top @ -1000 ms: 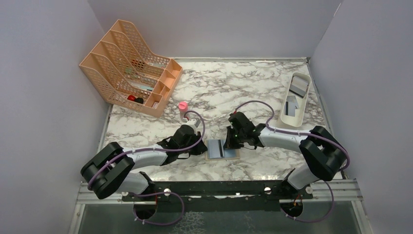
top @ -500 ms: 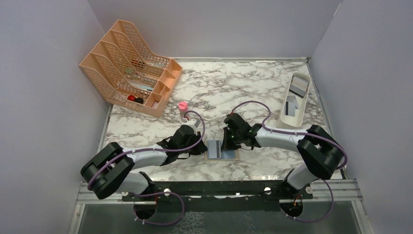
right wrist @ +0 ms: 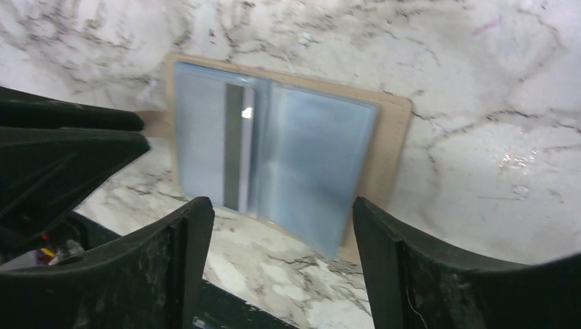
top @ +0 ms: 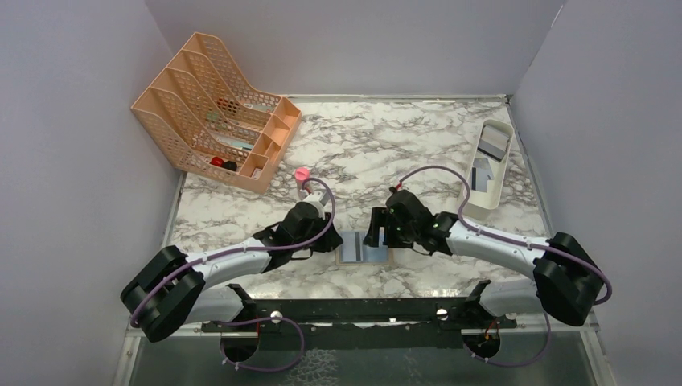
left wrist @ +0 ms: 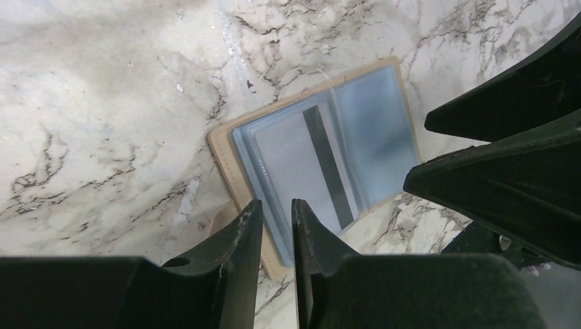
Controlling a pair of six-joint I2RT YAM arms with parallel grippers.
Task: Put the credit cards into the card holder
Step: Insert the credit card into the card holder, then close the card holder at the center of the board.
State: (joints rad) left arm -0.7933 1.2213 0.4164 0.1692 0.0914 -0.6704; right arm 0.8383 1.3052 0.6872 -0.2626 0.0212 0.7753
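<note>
At the near middle of the table (top: 386, 145) we have the card holder (top: 364, 247) open, one credit card (left wrist: 301, 164) sleeved, right gripper (right wrist: 279, 205) spread and empty, left gripper (left wrist: 276, 209) near-closed, its grip untellable; next, we judge, comes another credit card (top: 481, 172) from the white tray (top: 505, 173).

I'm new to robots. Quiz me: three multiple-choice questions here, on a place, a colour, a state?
1. On the marble table, the open tan folding wallet lies: A in a far corner; B between left gripper and right gripper; C over its edge.
2. Stripe on the silvery card inside: A red; B dark; C yellow.
3. Right gripper: A open; B shut on card; C shut on wallet.
Answers: B, top view shows it; B, wrist views; A, jaws wide apart, nothing gripped.
</note>
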